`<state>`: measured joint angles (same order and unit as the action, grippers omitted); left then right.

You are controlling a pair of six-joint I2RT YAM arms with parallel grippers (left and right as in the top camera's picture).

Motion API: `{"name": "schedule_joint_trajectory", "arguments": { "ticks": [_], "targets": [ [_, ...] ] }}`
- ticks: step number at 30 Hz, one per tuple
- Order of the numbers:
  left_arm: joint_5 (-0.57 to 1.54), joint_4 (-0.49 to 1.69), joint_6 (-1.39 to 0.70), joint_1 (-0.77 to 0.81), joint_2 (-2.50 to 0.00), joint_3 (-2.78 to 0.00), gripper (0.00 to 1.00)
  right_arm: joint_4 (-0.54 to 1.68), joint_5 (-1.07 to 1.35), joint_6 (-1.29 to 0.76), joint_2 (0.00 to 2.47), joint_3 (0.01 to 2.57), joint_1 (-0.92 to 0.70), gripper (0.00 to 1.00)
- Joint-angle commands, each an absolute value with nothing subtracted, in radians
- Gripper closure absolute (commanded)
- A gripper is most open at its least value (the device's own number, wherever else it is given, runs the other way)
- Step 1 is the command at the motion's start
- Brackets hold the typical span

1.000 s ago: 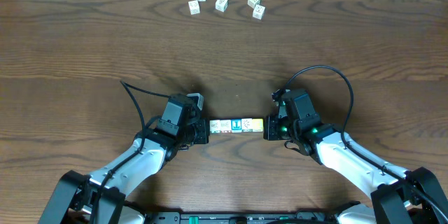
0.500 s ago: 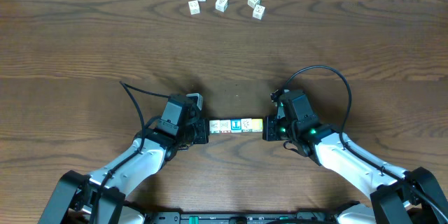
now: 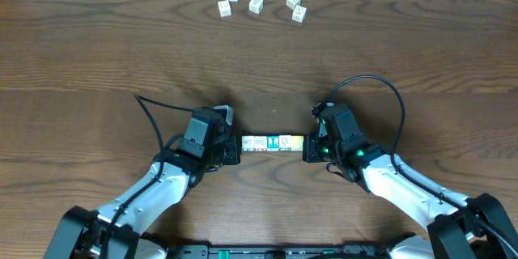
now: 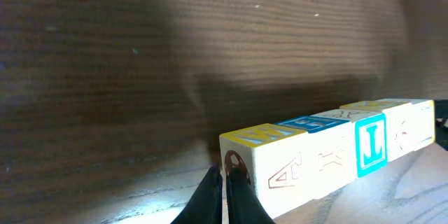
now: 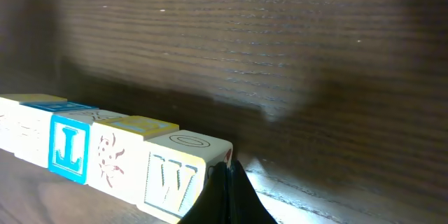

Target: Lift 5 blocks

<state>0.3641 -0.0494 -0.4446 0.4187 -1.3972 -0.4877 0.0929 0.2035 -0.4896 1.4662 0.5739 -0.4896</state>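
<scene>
Since a second ago, overhead has the blocks (image 3: 273, 142) nudged slightly upframe, pinched end to end between left gripper (image 3: 234, 148) and right gripper (image 3: 308, 148), both shut on nothing. Left wrist, then right wrist: closed jaws butt the row's ends, so the lift's probably starting.

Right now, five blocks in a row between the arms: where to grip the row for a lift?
By its two end faces, squeezed inward: left gripper from the left, right gripper from the right. The row of blocks is separate cubes set face to face, so likely only end pressure holds them together.
</scene>
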Motion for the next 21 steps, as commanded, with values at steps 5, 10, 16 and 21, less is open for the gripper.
{"name": "schedule_joint_trajectory", "arguments": {
  "ticks": [5,10,16,21],
  "targets": [
    [0.546,-0.084,-0.454,0.450,-1.370,-0.523,0.93,0.064,0.465,-0.500,1.454,0.623,-0.559,0.99],
    [0.546,-0.084,-0.454,0.450,-1.370,-0.523,0.93,0.070,0.465,-0.500,1.423,0.623,-0.559,0.99],
    [0.546,-0.084,-0.466,0.450,-1.370,-0.524,0.92,0.079,0.465,-0.500,1.391,0.624,-0.559,0.99],
    [0.546,-0.084,-0.469,0.450,-1.370,-0.527,0.93,0.095,0.465,-0.500,1.390,0.628,-0.559,0.99]
  ]
}}
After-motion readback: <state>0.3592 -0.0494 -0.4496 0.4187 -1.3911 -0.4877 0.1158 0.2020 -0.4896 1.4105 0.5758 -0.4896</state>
